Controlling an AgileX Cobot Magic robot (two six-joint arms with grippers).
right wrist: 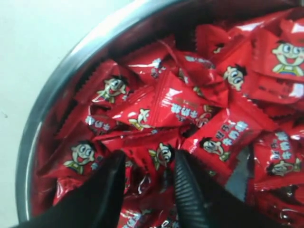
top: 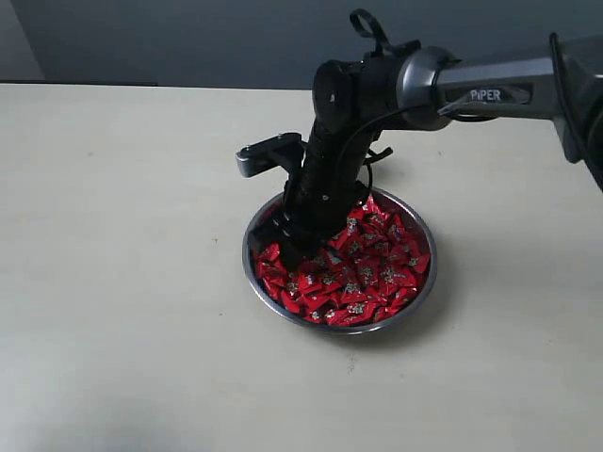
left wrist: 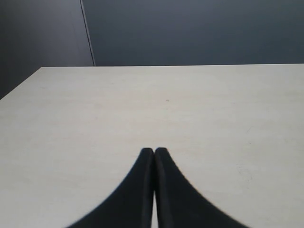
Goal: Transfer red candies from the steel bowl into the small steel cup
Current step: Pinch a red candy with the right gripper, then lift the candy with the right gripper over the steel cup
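The steel bowl (top: pixel 430 282) sits mid-table, heaped with red candies (top: pixel 375 273) in shiny wrappers printed with a cartoon face. My right gripper (top: pixel 283 250) reaches down into the bowl's left side. In the right wrist view its two fingers are dug into the pile by the rim (right wrist: pixel 51 90). One red candy (right wrist: pixel 164 153) fills the gap between them, so the right gripper (right wrist: pixel 148 160) is shut on it. My left gripper (left wrist: pixel 154 151) is shut and empty over bare table. The small steel cup is out of view.
The pale table (top: pixel 122 282) spreads around the bowl on all sides. A dark wall (top: pixel 188 38) runs behind the table's far edge. The right arm (top: pixel 490 94) comes in from the upper right above the bowl.
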